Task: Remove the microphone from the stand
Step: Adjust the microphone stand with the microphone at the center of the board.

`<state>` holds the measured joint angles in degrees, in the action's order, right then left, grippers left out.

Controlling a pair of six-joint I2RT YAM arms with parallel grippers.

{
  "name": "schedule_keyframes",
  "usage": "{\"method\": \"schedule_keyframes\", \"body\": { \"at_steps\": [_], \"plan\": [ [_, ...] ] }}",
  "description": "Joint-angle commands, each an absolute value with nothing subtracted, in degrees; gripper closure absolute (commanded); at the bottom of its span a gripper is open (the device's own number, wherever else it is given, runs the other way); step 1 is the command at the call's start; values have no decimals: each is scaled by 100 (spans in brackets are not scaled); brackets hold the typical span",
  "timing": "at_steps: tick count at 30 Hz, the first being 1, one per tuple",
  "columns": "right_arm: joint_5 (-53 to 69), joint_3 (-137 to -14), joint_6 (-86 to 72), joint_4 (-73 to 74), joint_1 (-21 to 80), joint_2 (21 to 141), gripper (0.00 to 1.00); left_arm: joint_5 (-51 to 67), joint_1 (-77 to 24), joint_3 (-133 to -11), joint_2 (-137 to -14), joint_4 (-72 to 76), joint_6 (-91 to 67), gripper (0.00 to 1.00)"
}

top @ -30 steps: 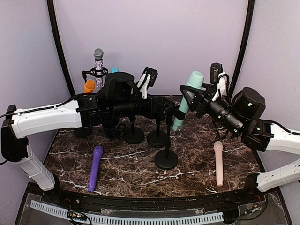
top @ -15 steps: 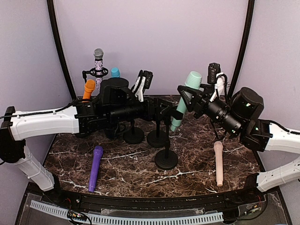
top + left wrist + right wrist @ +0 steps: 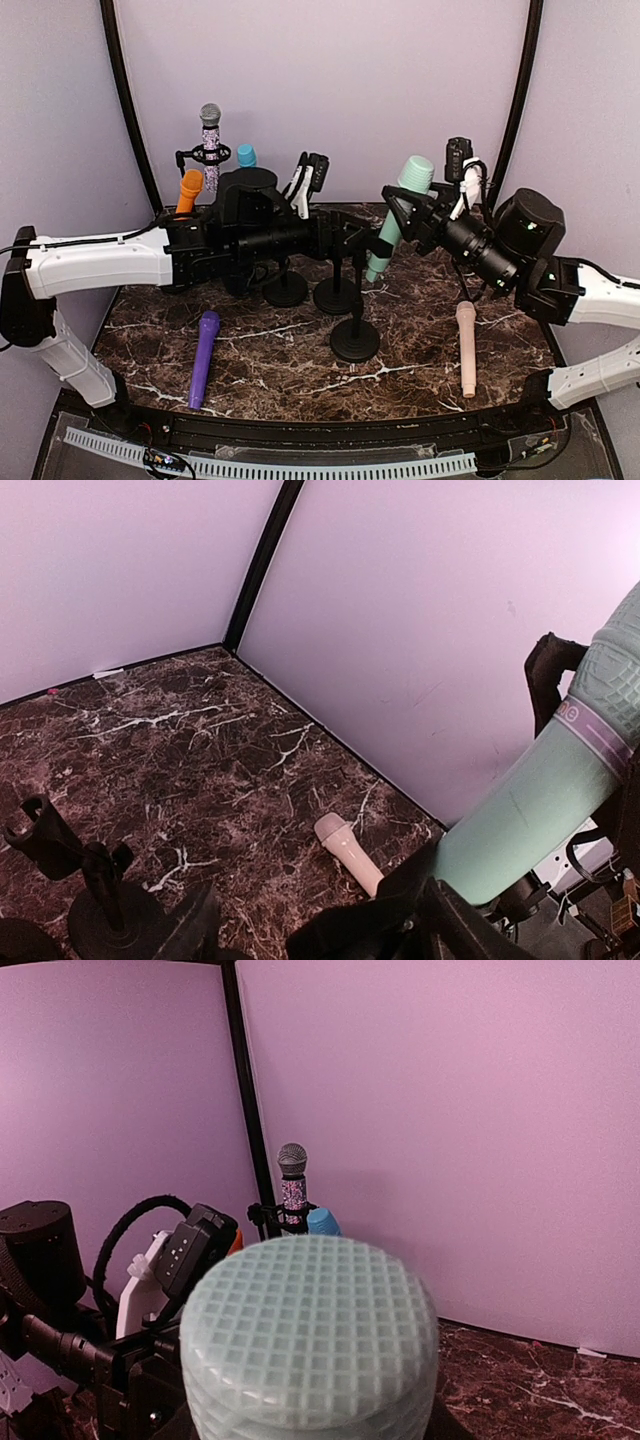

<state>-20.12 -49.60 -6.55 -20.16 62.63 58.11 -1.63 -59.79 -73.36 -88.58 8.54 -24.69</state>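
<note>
- In the top external view, the mint-green microphone point(image 3: 384, 245) is seen tilted above the middle of the marble table point(image 3: 270, 345), with its head toward the back wall point(image 3: 330, 90). Its lower end is just beside the top of the stand point(image 3: 355, 338); whether it sits in the clip cannot be told.
- The right gripper point(image 3: 400, 215) is clenched round the microphone's body, below the head.
- The left gripper point(image 3: 352, 238) is held at the stand's top. Dark fingers are set against dark parts, so whether it is clenched or released cannot be told.
- Only in the right wrist view is the grid pattern of the microphone's head shown, filling the lower frame. A sparkly microphone point(image 3: 292, 1185) and a blue microphone point(image 3: 322, 1222) are seen upright beyond it.
- Only in the left wrist view is the pale band under the head seen, with a pink microphone point(image 3: 345, 848) lying near the right wall.
- Bare marble is seen between the stand's base and the pink microphone, and between the base and a purple microphone point(image 3: 203, 358) lying to the left.
- Two other stands point(image 3: 287, 290) are crowded just behind the stand's base.
</note>
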Motion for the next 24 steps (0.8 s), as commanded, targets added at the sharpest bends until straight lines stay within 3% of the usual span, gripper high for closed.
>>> {"method": "schedule_keyframes", "body": {
  "at_steps": [1, 24],
  "plan": [
    [-2152, -4687, -797, -1148, 6354, 5894, 100, -105, -5968, -7128, -9211, -250, -2338, 29],
    [-2346, -4077, -1172, -1204, 6372, 5880, 100, 158, -5981, -6891, -9515, -273, -2337, 31]
  ]
}}
